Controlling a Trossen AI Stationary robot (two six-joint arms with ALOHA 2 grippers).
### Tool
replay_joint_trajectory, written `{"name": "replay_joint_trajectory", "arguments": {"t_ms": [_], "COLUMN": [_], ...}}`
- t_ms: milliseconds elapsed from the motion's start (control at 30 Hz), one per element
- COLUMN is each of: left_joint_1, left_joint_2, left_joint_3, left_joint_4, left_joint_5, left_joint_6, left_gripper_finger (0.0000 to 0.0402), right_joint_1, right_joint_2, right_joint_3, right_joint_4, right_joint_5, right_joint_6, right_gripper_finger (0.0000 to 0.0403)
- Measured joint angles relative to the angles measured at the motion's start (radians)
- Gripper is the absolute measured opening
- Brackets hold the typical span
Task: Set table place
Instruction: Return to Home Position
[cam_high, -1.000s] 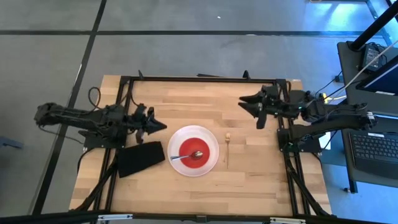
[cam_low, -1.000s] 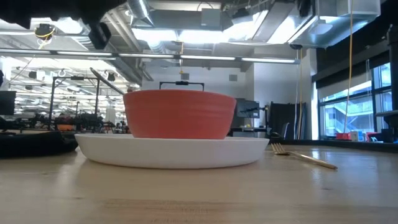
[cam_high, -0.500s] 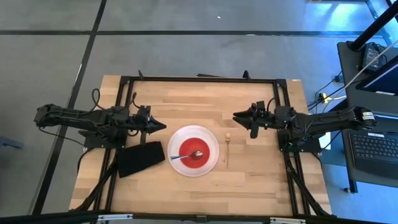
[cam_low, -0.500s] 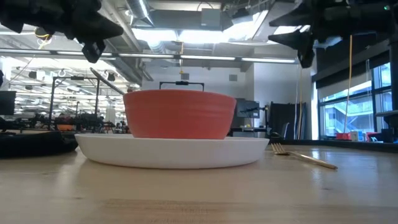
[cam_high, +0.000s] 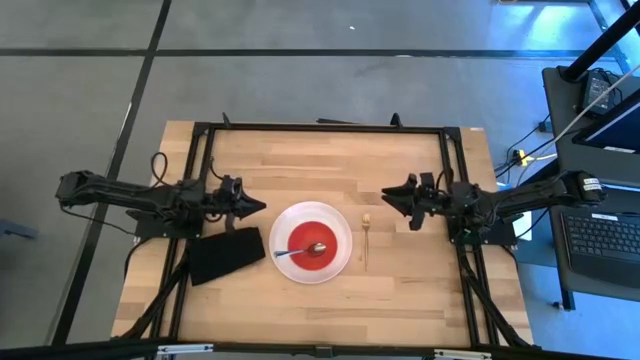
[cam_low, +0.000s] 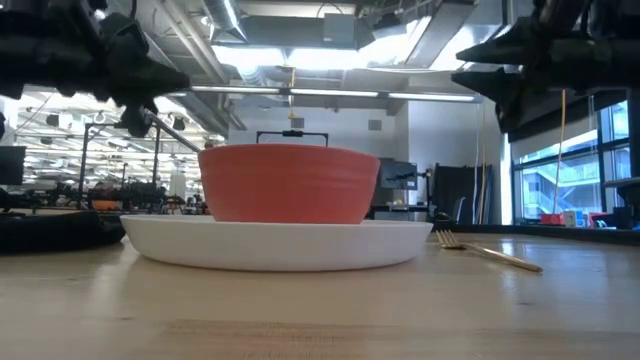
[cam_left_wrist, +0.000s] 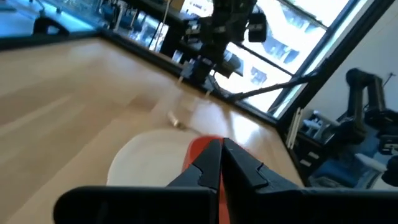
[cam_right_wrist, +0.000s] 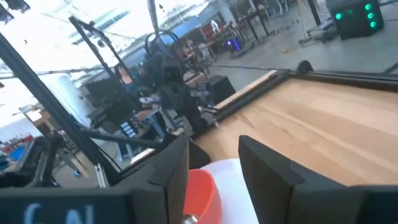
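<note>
The white plate (cam_high: 340, 237) lies on the light-wood table (cam_high: 300, 165), with the red bowl (cam_high: 310, 240) standing in it. The silver spoon (cam_high: 303, 250) rests in the bowl, its handle over the left rim. The slim fork (cam_high: 366, 242) lies flat on the table, right of the plate. My left gripper (cam_high: 262, 205) is shut and empty, above the table left of the plate; its closed fingers show in the left wrist view (cam_left_wrist: 222, 149). My right gripper (cam_high: 388, 195) is open and empty, above the table to the far right of the fork; it also shows in its wrist view (cam_right_wrist: 214, 168).
A black folded cloth (cam_high: 226, 255) lies on the table left of the plate, just near of my left gripper. The black metal frame (cam_high: 320, 127) runs around the tabletop. Bare wood stretches along the far side and the near side of the table.
My right gripper has moved from the far right of the table toward the near edge and the fork, and has come down. My left gripper has come down a little over the same spot. The plate, bowl, spoon and fork have stayed where they were.
</note>
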Motion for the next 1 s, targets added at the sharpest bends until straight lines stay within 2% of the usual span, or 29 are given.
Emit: {"name": "replay_joint_trajectory", "arguments": {"t_ms": [400, 800, 1000], "left_joint_1": [0.0, 0.0, 0.0], "left_joint_2": [0.001, 0.001, 0.002], "left_joint_3": [-0.077, -0.081, -0.081], "left_joint_4": [-0.007, -0.165, -0.316], "left_joint_5": [0.008, 0.008, 0.009], "left_joint_6": [-0.046, -0.072, -0.108], "left_gripper_finger": [0.0011, 0.0006, 0.002], "right_joint_1": [0.0, 0.0, 0.0], "right_joint_2": [0.001, 0.001, 0.001], "right_joint_3": [-0.118, -0.118, -0.118], "right_joint_4": [0.032, 0.012, -0.104], "right_joint_5": [0.018, 0.018, -0.015], "right_joint_6": [0.12, 0.069, 0.073], "right_gripper_finger": [0.0145, 0.0145, 0.0145]}}
